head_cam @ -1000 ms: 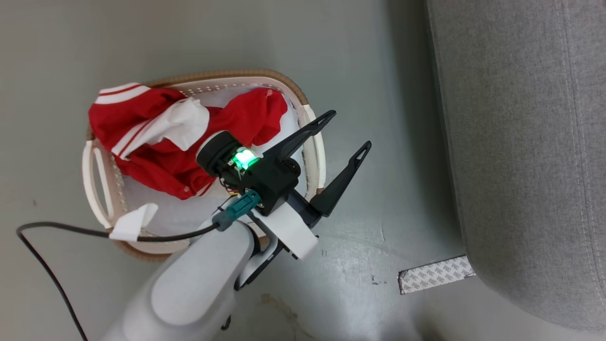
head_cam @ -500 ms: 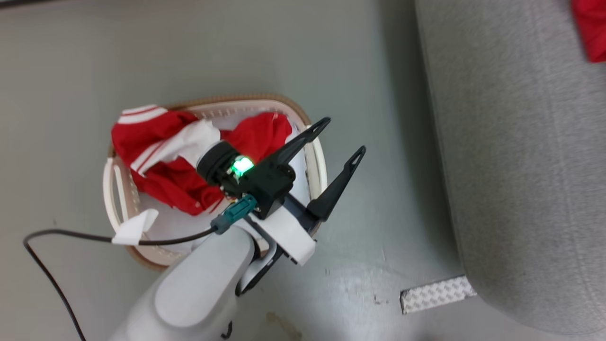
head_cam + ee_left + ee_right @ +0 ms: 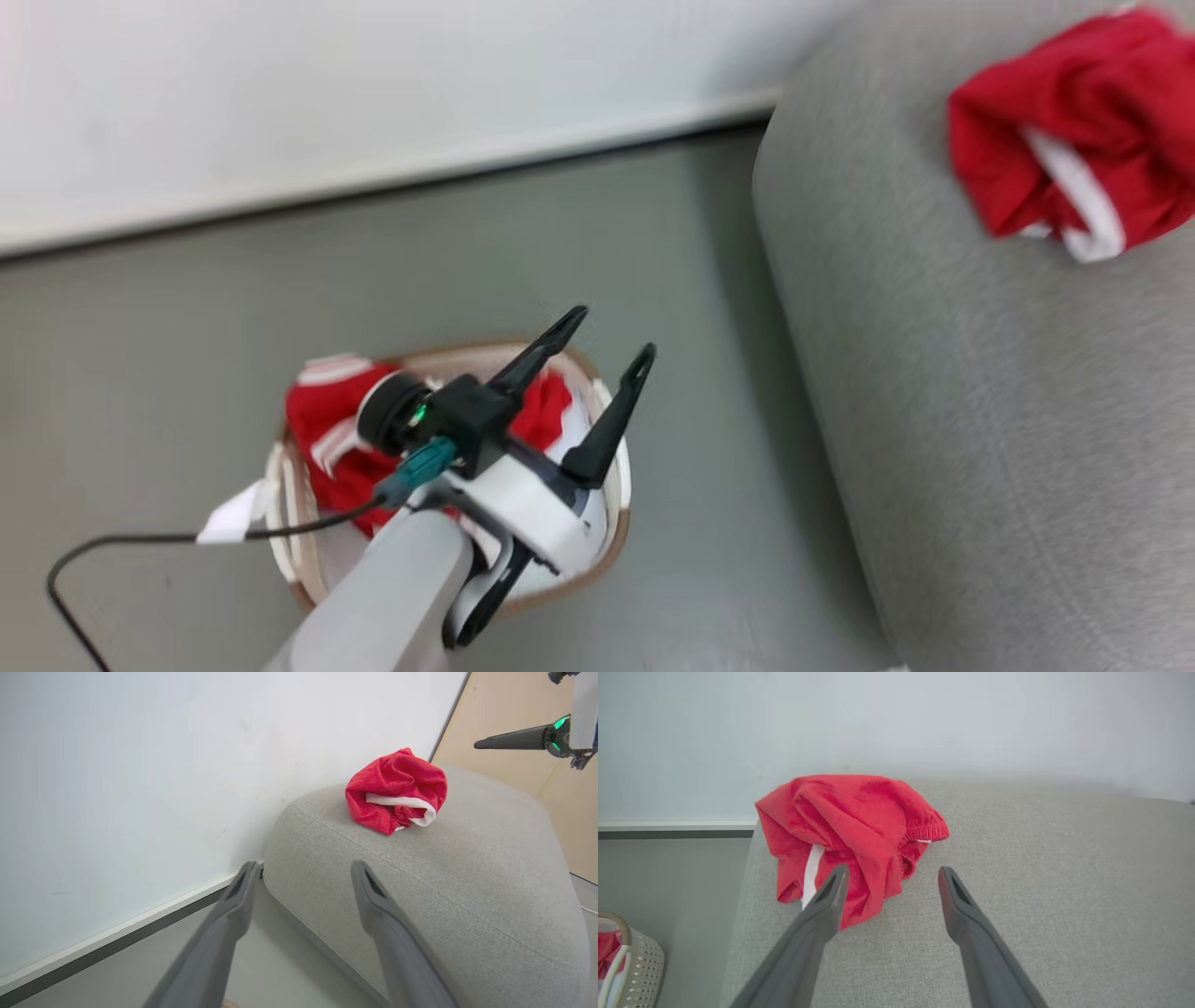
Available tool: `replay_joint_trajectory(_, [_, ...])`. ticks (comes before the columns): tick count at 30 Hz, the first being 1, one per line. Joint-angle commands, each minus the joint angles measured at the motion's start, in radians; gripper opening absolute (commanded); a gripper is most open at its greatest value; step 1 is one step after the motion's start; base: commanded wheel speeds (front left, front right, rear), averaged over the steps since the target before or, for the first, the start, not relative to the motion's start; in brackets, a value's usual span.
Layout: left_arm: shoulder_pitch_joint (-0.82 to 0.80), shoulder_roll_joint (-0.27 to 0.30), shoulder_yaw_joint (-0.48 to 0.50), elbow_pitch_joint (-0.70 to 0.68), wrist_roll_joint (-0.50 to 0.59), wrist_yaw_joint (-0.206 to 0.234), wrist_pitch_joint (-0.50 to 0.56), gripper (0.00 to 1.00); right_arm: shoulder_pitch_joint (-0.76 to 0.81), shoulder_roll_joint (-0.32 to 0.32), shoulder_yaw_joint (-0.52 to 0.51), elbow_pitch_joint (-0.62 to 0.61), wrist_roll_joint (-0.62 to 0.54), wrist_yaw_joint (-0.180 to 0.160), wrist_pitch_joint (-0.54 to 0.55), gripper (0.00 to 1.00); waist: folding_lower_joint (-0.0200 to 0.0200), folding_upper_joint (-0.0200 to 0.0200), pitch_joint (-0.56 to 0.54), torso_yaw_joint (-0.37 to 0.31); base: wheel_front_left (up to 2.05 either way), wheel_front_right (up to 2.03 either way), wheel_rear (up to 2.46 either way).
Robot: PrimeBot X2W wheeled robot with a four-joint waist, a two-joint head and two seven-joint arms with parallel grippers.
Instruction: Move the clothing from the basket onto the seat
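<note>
One red piece of clothing (image 3: pixel 850 830) with white trim lies bunched on the grey seat (image 3: pixel 1041 858), just beyond my right gripper (image 3: pixel 893 871), which is open and holds nothing. The same garment (image 3: pixel 1055 140) sits on the seat (image 3: pixel 980 420) at the upper right of the head view. More red and white clothing (image 3: pixel 322 429) fills the cream basket (image 3: pixel 616 485) on the floor. My left gripper (image 3: pixel 607 341) hangs open above the basket's right side, empty. In the left wrist view, the left gripper (image 3: pixel 303 865) points at the seat's end (image 3: pixel 467 882) and the garment (image 3: pixel 392 788).
A white wall with a dark skirting strip (image 3: pixel 373 177) runs behind the basket and seat. Grey floor (image 3: pixel 709 327) separates the two. A black cable with a white tag (image 3: pixel 224 513) trails from the left arm. The right gripper's finger (image 3: pixel 509 742) shows above the seat.
The head camera has swung up and away, so the wall and the red garment on the seat have come into view. The left gripper stays open over the basket.
</note>
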Motion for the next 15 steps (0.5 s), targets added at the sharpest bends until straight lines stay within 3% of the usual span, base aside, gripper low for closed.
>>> replay_joint_trajectory(1, [0.031, -0.001, 0.013, -0.008, -0.02, 0.004, -0.002, 1.0, 0.022, -0.018, 0.013, -0.022, 0.007, -0.002, -0.02, 1.0, 0.0002, 0.0, -0.117, -0.006, 0.0, 0.0, 0.0])
replay_joint_trajectory(7, [0.104, 0.004, 0.107, -0.033, -0.026, 0.031, -0.002, 1.0, 0.048, -0.027, 0.041, -0.132, 0.038, -0.002, -0.123, 1.0, 0.0002, 0.0, -0.236, 0.009, 0.0, 0.0, 0.0])
replay_joint_trajectory(15, [0.213, 0.025, 0.258, -0.044, -0.051, 0.074, -0.001, 1.0, 0.134, 0.018, 0.012, -0.211, 0.038, -0.002, -0.291, 1.0, 0.0002, 0.0, -0.342, 0.048, 0.0, 0.0, 0.0])
